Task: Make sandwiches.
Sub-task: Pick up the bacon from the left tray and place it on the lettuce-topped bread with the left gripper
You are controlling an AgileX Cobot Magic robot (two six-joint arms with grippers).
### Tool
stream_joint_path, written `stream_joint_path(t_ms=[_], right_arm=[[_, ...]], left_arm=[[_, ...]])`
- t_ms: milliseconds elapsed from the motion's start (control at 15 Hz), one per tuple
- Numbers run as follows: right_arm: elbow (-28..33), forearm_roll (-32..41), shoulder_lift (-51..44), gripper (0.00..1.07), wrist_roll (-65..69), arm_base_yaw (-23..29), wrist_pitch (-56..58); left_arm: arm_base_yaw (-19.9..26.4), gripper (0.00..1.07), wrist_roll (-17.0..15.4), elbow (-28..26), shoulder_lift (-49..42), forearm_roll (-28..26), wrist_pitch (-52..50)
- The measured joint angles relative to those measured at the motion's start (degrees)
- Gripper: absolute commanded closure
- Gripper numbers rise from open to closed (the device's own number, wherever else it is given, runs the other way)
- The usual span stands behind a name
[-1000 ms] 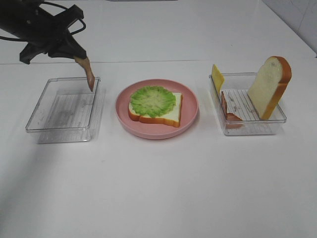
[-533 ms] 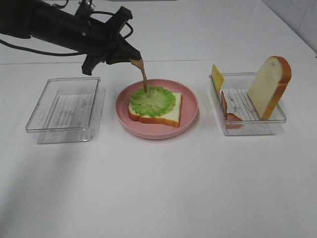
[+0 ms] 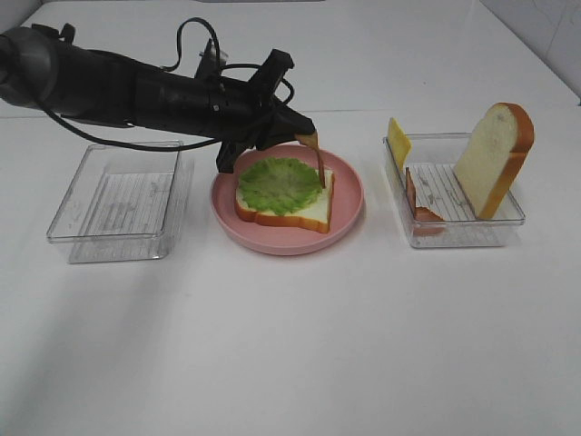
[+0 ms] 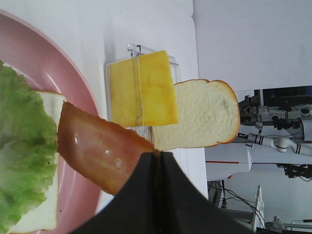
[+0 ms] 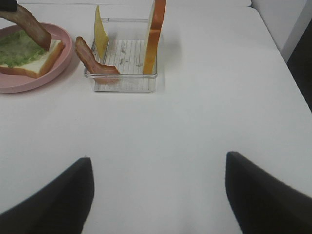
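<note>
My sandwich so far is one bread slice (image 3: 304, 211) lying flat with green lettuce (image 3: 280, 184) spread on top, and both sit on the pink plate (image 3: 349, 195) in the middle of the desk (image 3: 290, 345). A brown strip (image 3: 319, 162) hangs down over the right edge of that bread. Its low end reaches the rim of the lettuce, but I cannot tell if it touches. The left tool (image 3: 302, 136) has its two sides pressed together on the top end of the strip, and its arm reaches in from the left, over the back of the plate. To the right of the plate is a clear tray (image 3: 454, 234). In it a yellow cheese square (image 3: 398, 141) stands at the back corner, a second bread slice (image 3: 495, 159) leans upright on the far side, and a red wavy strip (image 3: 418, 202) leans on the near wall. Another clear tray (image 3: 109, 238) sits left of the plate. The right tool (image 5: 157, 161) is well away from the food - its sides stand wide apart over bare desk, with nothing between them.
</note>
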Motion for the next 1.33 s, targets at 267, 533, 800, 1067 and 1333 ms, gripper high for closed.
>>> stream_joint_path(t_ms=[267, 533, 800, 1067, 1333], right_arm=[[0.0, 0.0, 0.0, 0.36, 0.0, 0.0, 0.0], [0.0, 0.0, 0.0, 0.36, 0.0, 0.0, 0.0], [0.0, 0.0, 0.0, 0.36, 0.0, 0.0, 0.0], [0.0, 0.0, 0.0, 0.36, 0.0, 0.0, 0.0], [0.0, 0.0, 0.0, 0.36, 0.0, 0.0, 0.0]], left_arm=[[1.3, 1.07, 2.1, 0.0, 0.9, 1.3, 0.5], [4.4, 1.07, 2.0, 0.0, 0.9, 5.4, 1.9], [5.0, 0.81, -2.4, 0.0, 0.9, 10.8, 2.8], [5.7, 0.40, -5.2, 0.0, 0.7, 15.0, 2.9], [5.7, 0.26, -5.8, 0.0, -5.4, 26.1, 1.7]])
